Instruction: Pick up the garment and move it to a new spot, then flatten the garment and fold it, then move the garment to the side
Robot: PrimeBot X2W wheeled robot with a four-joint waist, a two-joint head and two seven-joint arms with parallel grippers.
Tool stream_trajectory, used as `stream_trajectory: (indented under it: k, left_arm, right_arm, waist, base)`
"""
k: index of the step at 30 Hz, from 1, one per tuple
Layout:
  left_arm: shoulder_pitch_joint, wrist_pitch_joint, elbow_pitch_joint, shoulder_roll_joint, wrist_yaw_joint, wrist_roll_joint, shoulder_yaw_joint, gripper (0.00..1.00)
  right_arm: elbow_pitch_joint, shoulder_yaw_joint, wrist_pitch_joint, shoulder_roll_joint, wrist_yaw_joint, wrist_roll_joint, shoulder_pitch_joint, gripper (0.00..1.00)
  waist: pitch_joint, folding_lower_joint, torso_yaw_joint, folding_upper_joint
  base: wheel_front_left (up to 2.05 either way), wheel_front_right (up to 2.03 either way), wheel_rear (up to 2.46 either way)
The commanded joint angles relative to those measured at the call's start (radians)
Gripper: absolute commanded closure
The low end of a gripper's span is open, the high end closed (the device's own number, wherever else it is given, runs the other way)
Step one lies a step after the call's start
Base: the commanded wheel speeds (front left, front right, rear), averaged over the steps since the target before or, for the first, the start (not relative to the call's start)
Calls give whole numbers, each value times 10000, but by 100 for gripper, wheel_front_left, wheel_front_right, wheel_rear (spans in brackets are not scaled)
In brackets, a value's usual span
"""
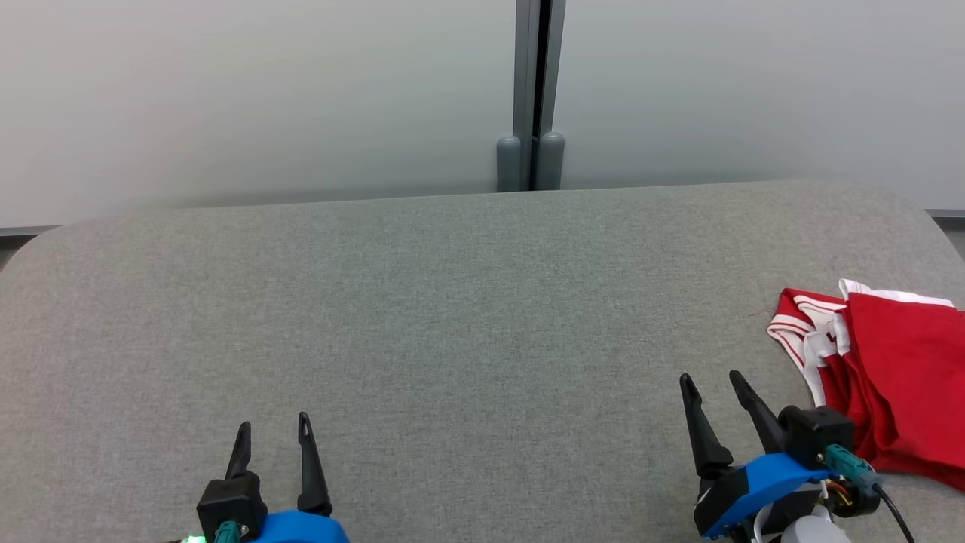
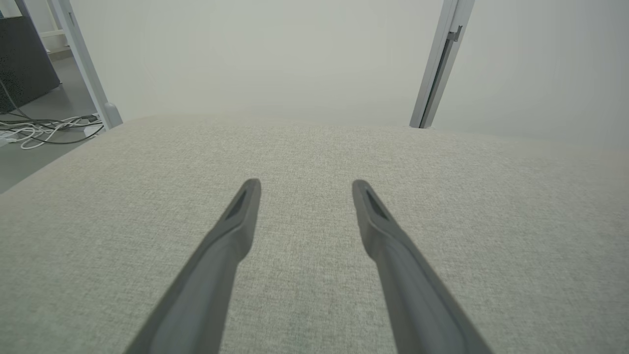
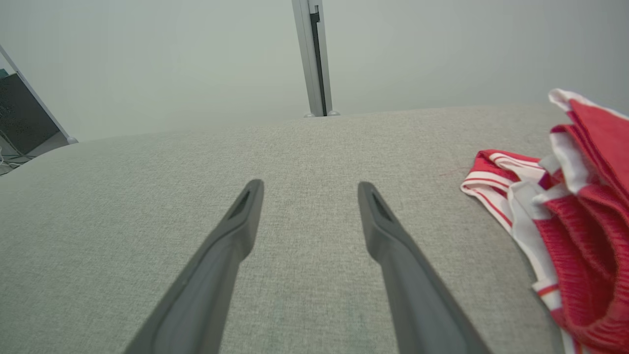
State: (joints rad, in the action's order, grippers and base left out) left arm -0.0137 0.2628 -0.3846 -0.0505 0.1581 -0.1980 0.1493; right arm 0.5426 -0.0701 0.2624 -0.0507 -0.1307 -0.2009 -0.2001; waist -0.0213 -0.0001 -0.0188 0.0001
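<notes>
Lying folded in a layered stack at the right edge of the grey fabric-covered surface [image 1: 452, 302], the red garment [image 1: 897, 377] with white trim and thin stripes is partly cut off by the head view's border. The right gripper [image 1: 709, 376] sits just beside it near the front edge, its two dark fingers [image 3: 221, 255] spread apart, holding nothing and clear of the cloth. In the right wrist view the garment lies off to the right of those fingers. The left gripper [image 1: 273, 421] is well apart from the garment at the near left, its fingers likewise spread wide over bare grey fabric. Behind the surface stand pale wall panels joined by a grey post [image 1: 531, 90], and cables [image 2: 44, 130] lie on the floor at the left wrist view's far left.
</notes>
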Motion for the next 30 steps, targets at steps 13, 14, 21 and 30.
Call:
stream_trajectory:
  k: [13, 14, 21, 30]
  left_arm:
    - [115, -205, -173, 4, -519, -807, 15, 100]
    - [96, -258, -152, 4, -553, -1003, -24, 100]
    - [-20, -603, 8, 4, -783, -2294, -285, 100]
    - [-163, -1045, 215, 4, -1081, -3955, -618, 100]
  right_arm:
    - [217, 178, -280, 13, 0, -558, 19, 100]
    - [179, 213, -343, 12, 0, -756, 24, 100]
    - [-187, 337, -652, 10, 0, -2093, 154, 100]
    - [-628, 514, -1054, 7, 0, -3785, 297, 100]
  waist:
    - [-3, 1, -22, -1]
    - [-2, 1, -20, -1]
    - [9, 1, -8, -1]
    - [24, 1, 9, -1]
  base:
    - [0, 0, 0]
    - [0, 0, 0]
    - [0, 0, 0]
    - [0, 0, 0]
